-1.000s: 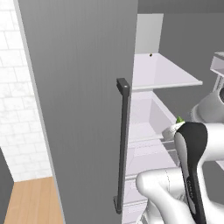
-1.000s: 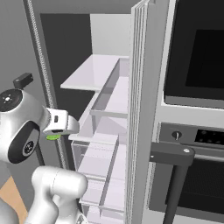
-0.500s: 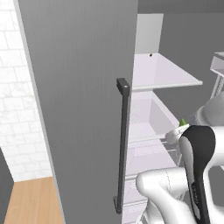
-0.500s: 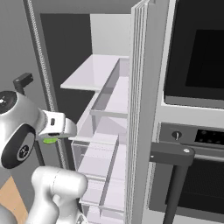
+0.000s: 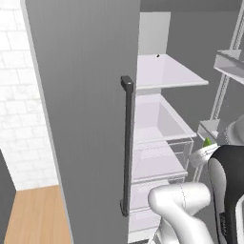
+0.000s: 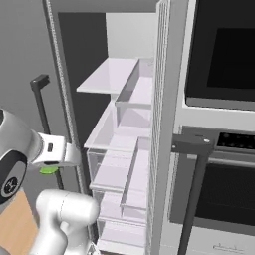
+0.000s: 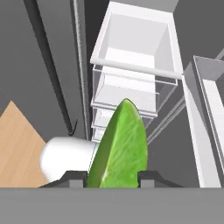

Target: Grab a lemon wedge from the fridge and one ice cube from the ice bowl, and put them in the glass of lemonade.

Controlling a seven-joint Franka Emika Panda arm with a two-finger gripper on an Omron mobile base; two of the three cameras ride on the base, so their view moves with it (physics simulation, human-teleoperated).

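Observation:
The fridge (image 5: 86, 95) stands with its left door swung open, showing white shelves (image 6: 112, 74) and clear drawers (image 7: 135, 39). My gripper (image 7: 113, 177) is shut on the lemon wedge (image 7: 120, 148), a yellowish-green sliver standing up between the two fingertips. In the right base view the gripper (image 6: 55, 152) hangs outside the fridge, left of the drawers, with the lemon wedge (image 6: 48, 170) under its tip. In the left base view the lemon wedge (image 5: 207, 142) peeks above the gripper (image 5: 204, 152) at the right. The ice bowl and the glass of lemonade are out of view.
The open fridge door with its long dark bar handle (image 5: 127, 143) stands close on the left. A black-fronted wall oven (image 6: 219, 50) is right of the fridge. White tiled wall (image 5: 19, 95) and wooden floor (image 5: 33, 214) lie to the left.
The gripper, with the lemon wedge in it, has drawn back from the fridge drawers and a little downward. The fridge has not moved.

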